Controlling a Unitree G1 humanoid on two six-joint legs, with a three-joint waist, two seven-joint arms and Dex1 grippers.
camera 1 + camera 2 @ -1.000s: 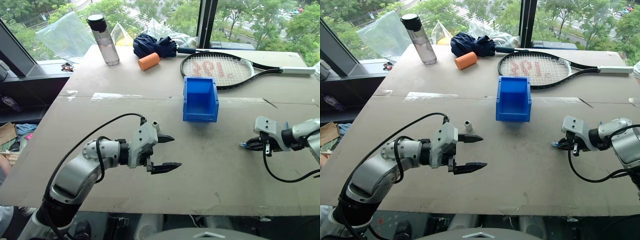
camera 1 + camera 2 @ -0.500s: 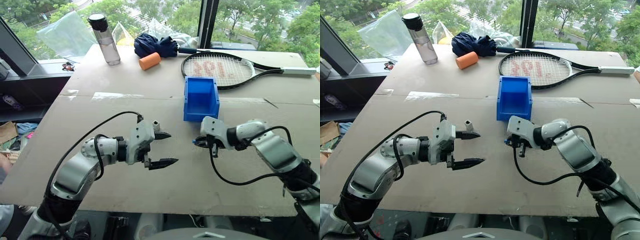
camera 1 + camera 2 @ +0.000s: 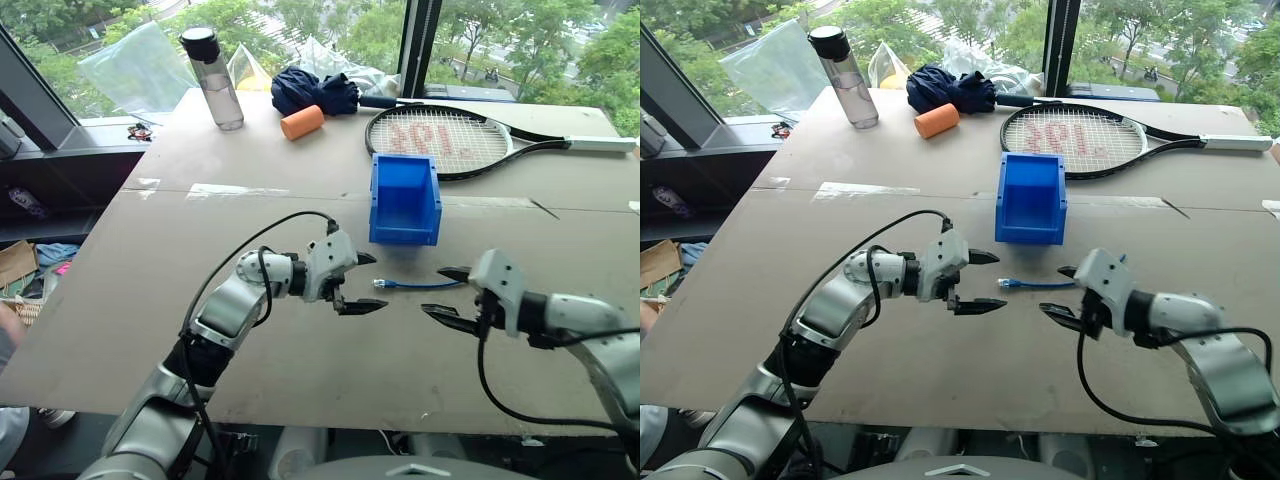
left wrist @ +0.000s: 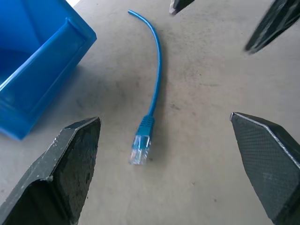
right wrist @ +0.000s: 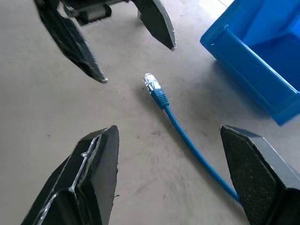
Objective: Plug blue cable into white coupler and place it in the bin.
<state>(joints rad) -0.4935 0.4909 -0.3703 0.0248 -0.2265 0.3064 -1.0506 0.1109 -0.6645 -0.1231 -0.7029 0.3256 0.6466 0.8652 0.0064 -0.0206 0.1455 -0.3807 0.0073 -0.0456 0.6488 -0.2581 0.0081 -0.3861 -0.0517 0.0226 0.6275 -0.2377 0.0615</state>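
**Item 1. Table (image 3: pixel 300 370).** Flat grey-brown top. The near part is bare, which leaves working room for both arms.

**Item 2. Right gripper (image 3: pixel 432 290).** Low over the table, pointing in toward the middle. Fingers spread apart and holding nothing. The loose tail of the cable lies just beside its upper finger, so it looks to have just let go of the cable.

**Item 3. Left gripper (image 3: pixel 378 283).** Faces the right one across a short gap. Fingers wide apart and empty. In the left wrist view the plug sits between the two fingers (image 4: pixel 70 164), which suggests it is lined up for a pinch near the plug.

**Item 4. Blue cable (image 3: pixel 420 285).** Lies flat on the table between the two grippers, nearly straight. The clear plug (image 4: pixel 139 150) points toward the left gripper, bare and joined to nothing. It is near the bin's front but outside it. The plugging step appears not yet done.

**Item 5. Bin (image 3: pixel 403 230).** Bright blue, upright and open-topped, just beyond the cable. Its lower front lip faces the arms, which likely makes a drop-in easy.

**Item 6. Far clutter, well apart from the work:**
- racket (image 3: pixel 440 140)
- orange cylinder (image 3: pixel 300 122)
- dark blue cloth bundle (image 3: pixel 312 90)
- water bottle (image 3: pixel 212 80)
- clear plastic bags (image 3: pixel 135 60) by the window
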